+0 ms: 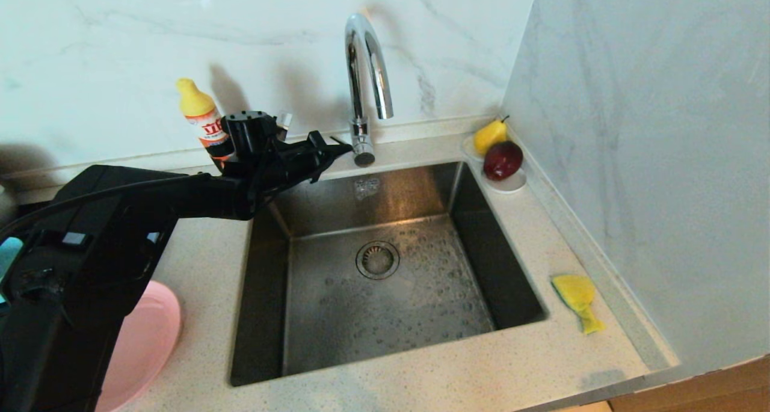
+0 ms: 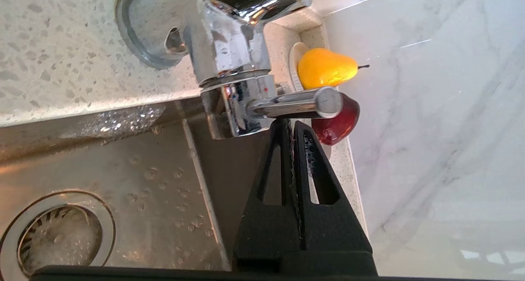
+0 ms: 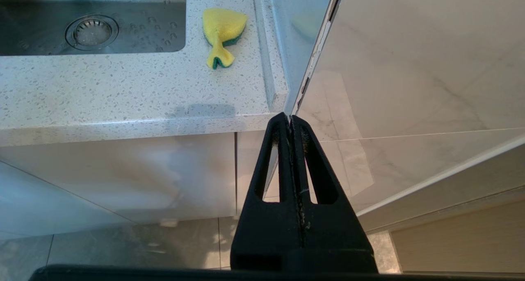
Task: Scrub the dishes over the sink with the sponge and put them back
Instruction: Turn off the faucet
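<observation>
The left gripper (image 1: 344,149) reaches over the far left corner of the sink (image 1: 271,340), jaws pressed together and holding nothing, its tip right up against the tap lever (image 2: 301,103) in the left wrist view; whether it actually touches I cannot tell. The tap (image 1: 367,81) rises just behind it at the far rim, and water drops bead the basin floor around the drain (image 1: 378,260). Left of the gripper stands a yellow-capped bottle (image 1: 201,117).

Further out, the pink plate (image 1: 147,340) lies on the counter near left, half hidden under the arm; the other dishes are not clearly in view. The sponge (image 1: 577,298) lies on the counter right of the sink, near the wall, well apart from the left gripper. It looks soft and light, one end pinched narrow (likely squashy when wet), so a grip across its wider body should hold best. The plate is probably stiff and slippery once wet; its rim is the place to pinch.

The right gripper (image 3: 290,119) hangs parked above counter height, jaws closed and empty. At the far right corner sits a saucer (image 1: 508,185) with fruit.
</observation>
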### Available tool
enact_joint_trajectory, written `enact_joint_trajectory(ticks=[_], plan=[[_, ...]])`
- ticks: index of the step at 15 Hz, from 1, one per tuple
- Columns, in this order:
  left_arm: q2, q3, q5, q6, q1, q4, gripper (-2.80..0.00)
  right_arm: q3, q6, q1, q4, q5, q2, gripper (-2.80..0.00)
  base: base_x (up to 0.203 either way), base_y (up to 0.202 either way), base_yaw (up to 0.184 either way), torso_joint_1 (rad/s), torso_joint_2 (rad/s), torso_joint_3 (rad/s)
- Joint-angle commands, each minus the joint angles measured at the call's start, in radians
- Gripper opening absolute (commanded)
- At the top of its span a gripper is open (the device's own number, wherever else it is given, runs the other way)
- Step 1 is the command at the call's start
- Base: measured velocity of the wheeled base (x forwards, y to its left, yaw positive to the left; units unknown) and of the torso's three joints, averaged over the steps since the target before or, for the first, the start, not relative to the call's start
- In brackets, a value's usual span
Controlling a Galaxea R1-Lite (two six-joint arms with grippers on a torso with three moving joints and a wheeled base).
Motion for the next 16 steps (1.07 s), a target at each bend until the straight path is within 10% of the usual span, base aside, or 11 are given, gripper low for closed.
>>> enact_joint_trajectory(ticks=[1,8,16], plan=[[-0.001,-0.001,-0.003,-0.005,0.006,-0.005,-2.8,0.0,-0.001,0.001,0.0,0.001,0.0,-2.8,0.0,0.0,0.0,0.0,0.0,0.0],[-0.027,0.022,-0.005,-0.005,0.011,0.001,-2.8,0.0,-0.001,0.001,0.0,0.001,0.0,-2.8,0.0,0.0,0.0,0.0,0.0,0.0],[-0.553,0.547,-0.047,0.032,-0.007,-0.115,-2.8,0.0,-0.001,0.001,0.0,0.001,0.0,-2.8,0.0,0.0,0.0,0.0,0.0,0.0]])
